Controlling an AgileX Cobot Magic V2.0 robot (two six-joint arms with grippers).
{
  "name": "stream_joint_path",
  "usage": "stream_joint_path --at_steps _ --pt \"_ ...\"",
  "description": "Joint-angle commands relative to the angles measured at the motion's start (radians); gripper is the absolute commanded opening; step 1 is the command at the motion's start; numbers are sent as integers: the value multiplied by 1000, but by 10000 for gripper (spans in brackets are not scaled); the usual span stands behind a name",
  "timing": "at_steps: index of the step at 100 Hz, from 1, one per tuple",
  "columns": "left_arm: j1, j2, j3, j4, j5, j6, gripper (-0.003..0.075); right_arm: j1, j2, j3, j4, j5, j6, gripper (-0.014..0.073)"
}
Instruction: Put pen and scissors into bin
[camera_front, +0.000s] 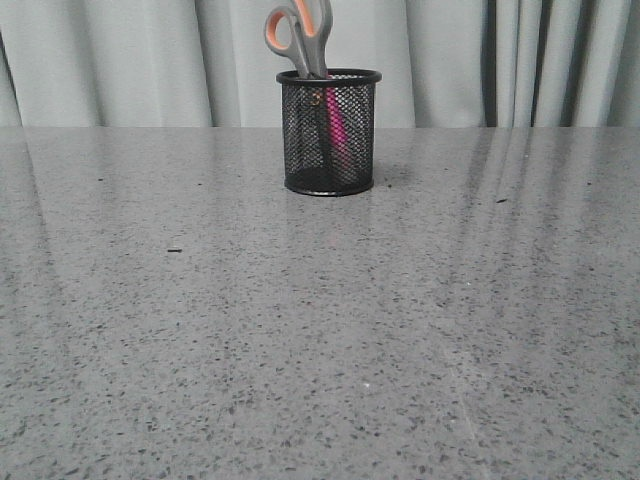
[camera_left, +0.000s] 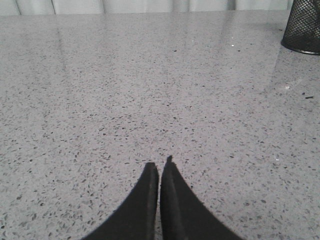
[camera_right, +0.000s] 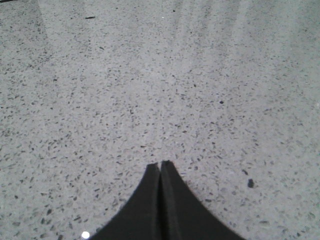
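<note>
The black wire-mesh bin (camera_front: 329, 150) stands upright at the far middle of the grey speckled table. The scissors (camera_front: 298, 35) stand in it, blades down, grey and orange handles sticking out above the rim. The magenta pen (camera_front: 339, 135) shows through the mesh inside the bin. Part of the bin (camera_left: 303, 27) also shows in the left wrist view. Neither gripper shows in the front view. My left gripper (camera_left: 159, 167) is shut and empty over bare table, well away from the bin. My right gripper (camera_right: 160, 165) is shut and empty over bare table.
Grey curtains hang behind the table's far edge (camera_front: 500, 127). A small dark speck (camera_front: 174, 250) lies on the table to the left of the bin. Another dark speck (camera_right: 250, 184) lies beside the right gripper.
</note>
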Motion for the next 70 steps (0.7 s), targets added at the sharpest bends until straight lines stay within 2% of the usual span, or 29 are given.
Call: stream_joint_path --at_steps 1,19,26,70 --pt "3 -32 24 -11 -59 -9 -20 -5 -21 9 -3 -62 -9 -73" --pt "3 -32 24 -11 -59 -9 -20 -5 -203 9 -3 -64 -9 -73" --pt "3 -30 24 -12 -62 -9 -20 -8 -184 9 -3 -107 -9 -73" --pt "3 -30 24 -19 -62 -9 -20 -14 -194 9 -3 -105 -9 -73"
